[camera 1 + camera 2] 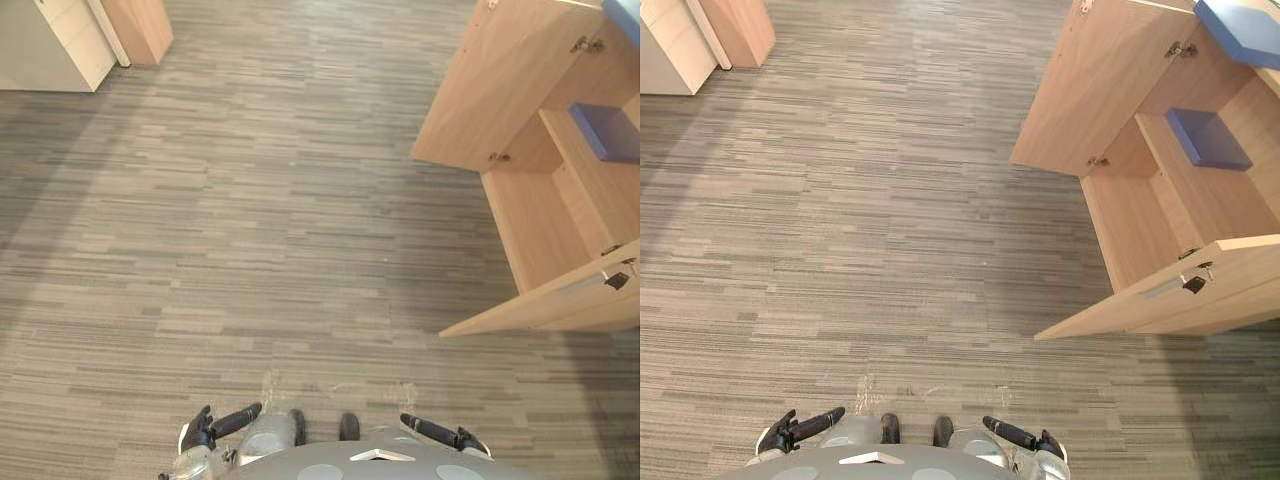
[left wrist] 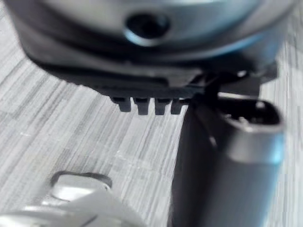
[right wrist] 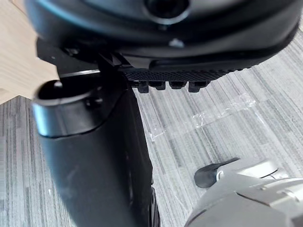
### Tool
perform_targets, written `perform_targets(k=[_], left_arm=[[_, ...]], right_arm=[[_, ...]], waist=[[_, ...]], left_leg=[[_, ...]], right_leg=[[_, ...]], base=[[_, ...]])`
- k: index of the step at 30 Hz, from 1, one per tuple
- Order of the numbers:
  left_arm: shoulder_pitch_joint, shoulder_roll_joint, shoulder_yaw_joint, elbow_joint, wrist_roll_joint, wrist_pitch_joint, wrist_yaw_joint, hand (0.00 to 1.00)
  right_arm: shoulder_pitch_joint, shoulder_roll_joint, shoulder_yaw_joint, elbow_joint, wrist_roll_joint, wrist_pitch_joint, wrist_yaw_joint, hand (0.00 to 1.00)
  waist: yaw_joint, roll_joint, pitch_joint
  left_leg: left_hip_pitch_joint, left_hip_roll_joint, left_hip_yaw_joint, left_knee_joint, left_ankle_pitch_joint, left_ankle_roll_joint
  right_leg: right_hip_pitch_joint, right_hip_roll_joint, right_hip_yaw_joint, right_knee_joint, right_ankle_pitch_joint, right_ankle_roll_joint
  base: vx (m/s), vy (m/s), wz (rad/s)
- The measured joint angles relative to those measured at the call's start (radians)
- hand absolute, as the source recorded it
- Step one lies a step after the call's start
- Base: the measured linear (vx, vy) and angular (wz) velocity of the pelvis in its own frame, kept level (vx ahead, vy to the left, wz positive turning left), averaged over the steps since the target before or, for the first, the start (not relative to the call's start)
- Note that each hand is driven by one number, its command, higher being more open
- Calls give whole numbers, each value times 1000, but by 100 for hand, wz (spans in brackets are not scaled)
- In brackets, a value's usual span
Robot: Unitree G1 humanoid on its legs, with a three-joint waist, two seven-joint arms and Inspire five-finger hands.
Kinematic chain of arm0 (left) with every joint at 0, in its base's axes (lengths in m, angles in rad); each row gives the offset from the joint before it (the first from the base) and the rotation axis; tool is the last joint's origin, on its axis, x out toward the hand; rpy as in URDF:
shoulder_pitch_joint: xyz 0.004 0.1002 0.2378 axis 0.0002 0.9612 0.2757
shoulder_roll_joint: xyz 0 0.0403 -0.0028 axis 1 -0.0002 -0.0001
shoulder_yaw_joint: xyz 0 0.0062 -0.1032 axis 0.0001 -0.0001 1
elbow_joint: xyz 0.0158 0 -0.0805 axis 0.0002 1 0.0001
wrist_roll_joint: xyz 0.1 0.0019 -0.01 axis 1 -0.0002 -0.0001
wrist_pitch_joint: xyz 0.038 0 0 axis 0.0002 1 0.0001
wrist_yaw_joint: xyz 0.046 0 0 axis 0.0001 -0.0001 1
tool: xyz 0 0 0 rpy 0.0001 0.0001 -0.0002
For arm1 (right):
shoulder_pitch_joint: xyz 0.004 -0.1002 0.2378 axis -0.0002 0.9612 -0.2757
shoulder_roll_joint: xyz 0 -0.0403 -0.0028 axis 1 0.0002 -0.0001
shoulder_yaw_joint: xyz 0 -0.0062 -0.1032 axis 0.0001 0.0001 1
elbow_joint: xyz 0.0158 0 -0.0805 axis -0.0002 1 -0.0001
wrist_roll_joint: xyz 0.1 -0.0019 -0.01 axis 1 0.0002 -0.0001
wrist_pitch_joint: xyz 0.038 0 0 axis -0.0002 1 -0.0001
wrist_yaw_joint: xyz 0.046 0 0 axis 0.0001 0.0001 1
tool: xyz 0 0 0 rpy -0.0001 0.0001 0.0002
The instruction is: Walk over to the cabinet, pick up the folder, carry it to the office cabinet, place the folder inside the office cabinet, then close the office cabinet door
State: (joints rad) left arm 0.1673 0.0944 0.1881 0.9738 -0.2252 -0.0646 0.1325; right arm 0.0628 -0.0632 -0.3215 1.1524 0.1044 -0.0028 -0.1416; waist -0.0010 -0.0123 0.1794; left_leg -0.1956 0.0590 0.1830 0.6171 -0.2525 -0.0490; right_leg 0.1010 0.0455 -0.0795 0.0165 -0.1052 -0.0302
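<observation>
**Hidden, cut off, unclear**
- Cabinet (image 1: 1140, 230): upper right of the frame, cut by the right edge. Pale wood, both doors swung wide.
- Upper door (image 1: 1100, 90): cut by the top edge.
- Lower door (image 1: 1160, 300): runs off the right edge and bears a metal handle (image 1: 1165, 287) with a small dark fitting beside it.
- Blue item (image 1: 1240, 30): on top of the cabinet in the upper right corner, cut off by the frame. Its kind cannot be made out.
- White unit (image 1: 50, 45) and wooden unit (image 1: 140, 25): upper left corner, both cropped by the frame, standing just beside each other.
- Left hand (image 1: 222, 423): bottom edge, left of centre, partly cropped.
- Right hand (image 1: 435, 431): bottom edge, right of centre, partly cropped.

**Writing**
- No legible print on any item.

**Hands**
- Left hand: fingers relaxed and extended, nothing in its hold. In the left wrist view the fingertips (image 2: 142, 107) show end-on in a row beside the large thumb (image 2: 227, 161), over bare floor.
- Right hand: likewise slack and empty. In the right wrist view the fingertips (image 3: 173, 85) are in a row, the thumb (image 3: 94, 156) is in front, and a strip of clear tape (image 3: 222, 111) lies on the floor beyond.

**Folder**
- Folder (image 1: 1208, 138): blue, lying flat on a shelf (image 1: 1185, 190) inside the open cabinet, between the two doors.
- It is in the upper right of the frame, well apart from both hands at the bottom edge, on the right hand's side.

**Floor**
- Floor (image 1: 250, 220): grey-brown striped carpet between the hands and the cabinet.
</observation>
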Motion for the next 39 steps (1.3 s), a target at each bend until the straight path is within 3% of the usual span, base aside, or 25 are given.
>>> perform_targets(k=[2,3,6,9,10,11,12,13,14,16,18,20,21,25,26,28,29,30,31,32,33,35,36,38,39], left_arm=[[1,-28,51,-36,-1,-4,10,100],[-3,-31,59,-44,-6,-13,12,100],[-8,-31,56,-63,-13,-24,21,100],[-2,-42,54,-70,-18,-26,42,100],[1,-41,57,-68,-20,-26,42,100],[2,-38,57,-68,-20,-26,42,100],[14,-42,59,-69,-13,-27,40,100],[15,-35,65,-51,-7,-24,39,100],[14,-29,63,-41,-4,-24,39,100],[14,-13,53,-15,-1,-20,30,100],[34,-12,32,9,0,-17,28,100],[35,-18,0,19,3,-19,17,100],[21,-16,-19,31,7,-19,7,100],[-16,-22,-21,56,22,-17,-9,100],[-21,-32,-9,52,42,-18,-7,100],[-18,-31,18,51,41,-17,0,100],[-17,-24,18,51,41,-17,1,100],[-12,-19,32,45,39,-15,1,100],[-9,-25,49,44,40,-14,2,100],[-6,-53,70,44,40,-6,12,100],[-5,-69,78,48,41,2,13,100],[-28,-84,101,68,40,3,12,100],[-30,-103,136,63,38,-4,14,100],[-29,-122,174,55,-17,-23,33,100],[-31,-124,180,48,-41,-24,36,100]], right_arm=[[-1,-5,-12,0,1,-4,-6,100],[-2,-4,-12,3,3,-4,-20,100],[-26,-1,-13,11,22,-5,-26,100],[-34,-12,-13,11,22,-6,-24,100],[-22,-13,-14,12,21,-4,-26,100],[-12,-10,-14,14,21,-3,-27,100],[-2,-13,-20,33,21,-3,-24,100],[-8,-8,-21,32,21,-4,-6,100],[-10,-6,-23,31,21,-6,0,100],[-15,3,-39,27,27,-5,8,100],[-15,7,-55,-15,53,-21,21,100],[-14,-10,-41,-39,64,-32,23,100],[-14,-10,-39,-59,67,-35,23,100],[-19,-1,-52,-81,96,-32,23,100],[-18,12,-73,-88,110,-29,22,100],[-18,23,-71,-86,108,-32,8,100],[-16,25,-70,-84,107,-28,3,100],[-6,39,-75,-77,106,-26,2,100],[7,42,-82,-72,108,-25,1,100],[2,26,-99,-65,106,-20,5,100],[1,17,-102,-67,104,-25,4,100],[1,37,-128,-91,109,-30,1,100],[8,38,-133,-101,111,-31,-9,100],[0,37,-106,-98,119,-35,-25,100],[-4,40,-92,-93,121,-36,-26,100]], waist=[[12,15,13],[23,14,16],[32,-4,14],[24,12,13],[23,15,8],[25,6,2],[30,-4,-25],[24,-19,-39],[20,-25,-40],[16,-47,-25],[-8,-24,-13],[-8,14,-21],[-10,25,-17],[-37,35,6],[-35,37,10],[-28,15,2],[-26,4,-3],[-27,-17,-11],[-25,-21,-13],[-15,16,-22],[-15,43,-36],[-31,50,-36],[-25,70,-40],[-9,89,-34],[-1,85,-33]], left_leg=[[-84,56,15,235,47,12],[-146,66,4,304,-1,17],[-209,61,-13,137,-17,10],[-226,66,-115,-285,101,-53],[-232,73,-87,-257,162,-64],[-239,58,-71,-215,179,-45],[-253,19,-48,-147,178,-9],[-241,-16,-10,-123,132,43],[-222,-32,7,-128,121,54],[-106,-93,50,-182,85,101],[105,-145,60,-307,70,128],[237,-147,60,-423,78,136],[297,-147,60,-472,79,136],[424,-144,71,-561,62,107],[481,-141,105,-611,49,90],[538,-142,196,-673,13,53],[543,-147,211,-676,7,43],[563,-161,240,-668,-9,16],[582,-173,255,-666,-16,4],[608,-150,295,-659,-25,-10],[598,-126,324,-612,-24,-12],[481,-38,331,-222,-18,-39],[396,65,324,82,32,-46],[274,234,289,522,83,12],[243,263,272,592,84,12]], right_leg=[[49,13,9,0,-14,-18],[75,5,21,5,-28,-24],[80,-52,57,6,-47,-2],[93,-148,100,15,-126,77],[116,-176,105,23,-163,84],[126,-204,104,34,-191,75],[109,-252,112,100,-210,68],[44,-302,113,259,-194,99],[-2,-325,116,361,-176,109],[-142,-384,144,729,-50,68],[-246,-411,42,1125,-33,8],[-287,-389,-92,1158,-63,-1],[-312,-367,-163,1091,-95,18],[-388,-297,-310,753,-131,41],[-407,-292,-417,641,-117,46],[-406,-290,-806,456,-41,-35],[-398,-283,-897,416,-33,-56],[-356,-250,-1025,345,-79,-129],[-331,-221,-1043,299,-80,-224],[-314,-175,-1028,282,-54,-243],[-312,-142,-1010,276,-62,-248],[-268,-84,-936,212,-48,-223],[-213,-23,-872,159,-41,-208],[-113,47,-754,137,-81,-193],[-89,58,-711,136,-92,-192]], base=[[84,51,-8],[182,101,-12],[207,154,-38],[315,331,-41],[382,419,-23],[491,455,-29],[551,418,-44],[668,479,-49],[570,386,-40],[450,305,-23],[574,362,-12],[572,342,-22],[464,223,-16],[447,113,-9],[436,74,-44],[468,45,-60],[588,-30,-49],[542,-36,-44],[557,-9,-80],[471,80,-109],[586,74,-135],[558,23,-121],[480,26,-130],[460,68,-168],[333,92,-187]])
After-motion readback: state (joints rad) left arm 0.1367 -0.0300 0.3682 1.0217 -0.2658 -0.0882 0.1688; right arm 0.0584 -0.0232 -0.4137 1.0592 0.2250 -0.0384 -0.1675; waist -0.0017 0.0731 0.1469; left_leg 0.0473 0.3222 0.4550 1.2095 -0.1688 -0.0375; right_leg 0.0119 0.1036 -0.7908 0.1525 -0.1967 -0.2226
